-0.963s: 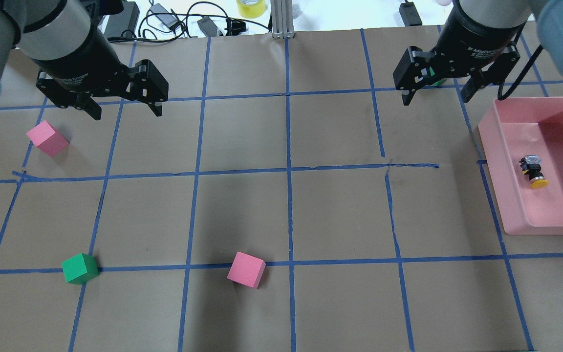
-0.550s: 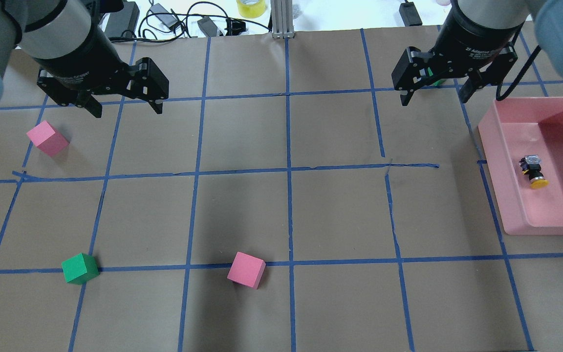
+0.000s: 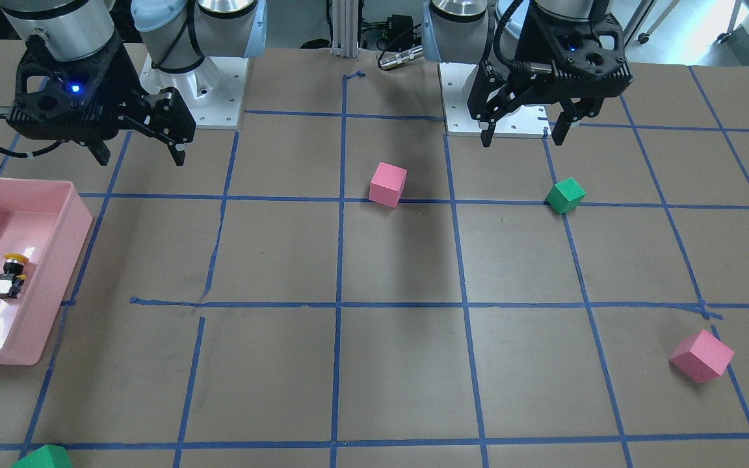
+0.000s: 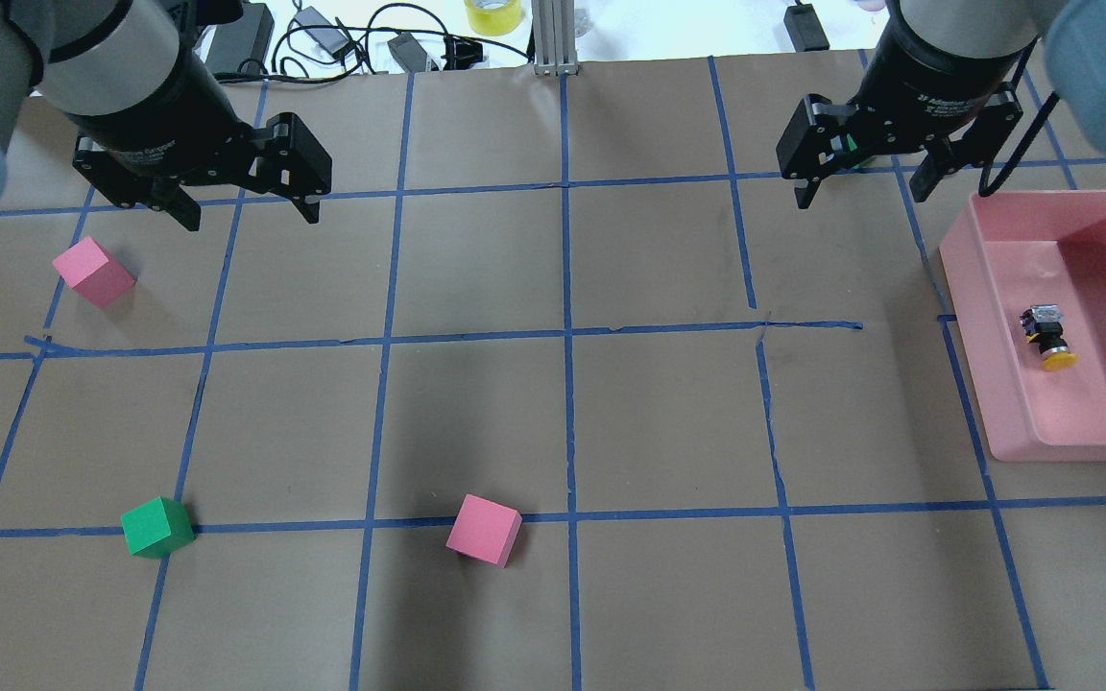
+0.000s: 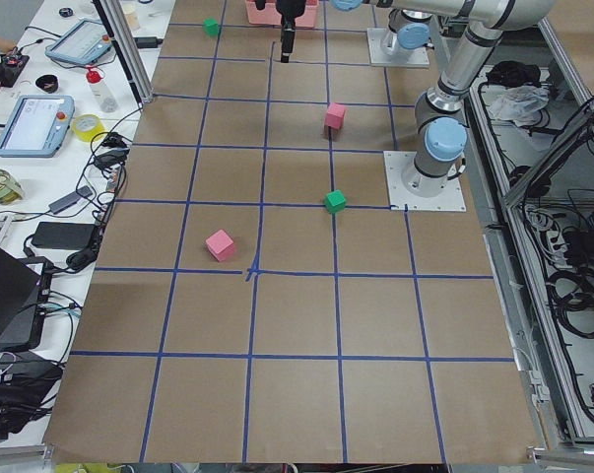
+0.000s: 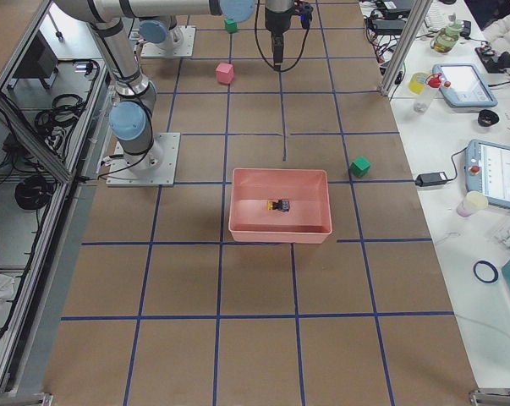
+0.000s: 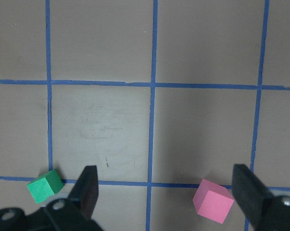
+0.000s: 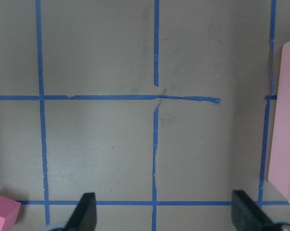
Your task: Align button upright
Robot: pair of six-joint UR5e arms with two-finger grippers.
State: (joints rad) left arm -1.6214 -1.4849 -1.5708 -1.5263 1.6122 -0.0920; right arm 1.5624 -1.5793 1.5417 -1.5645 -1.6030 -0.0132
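Note:
The button, with a yellow cap, black body and whitish block, lies on its side inside the pink tray at the table's right edge. It also shows in the front-facing view and the right exterior view. My right gripper is open and empty, raised above the table to the far left of the tray; its wrist view shows the tray's edge and part of a pink cube. My left gripper is open and empty, raised over the table's far left part.
A pink cube lies below the left gripper in the overhead view. A green cube and a second pink cube lie nearer the robot. Another green cube sits at the far edge, beyond the right gripper. Cables and tape lie past the table.
The right gripper has drifted very slightly toward the tray and the left gripper has stayed still. Both stay open. The button and cubes have not moved.

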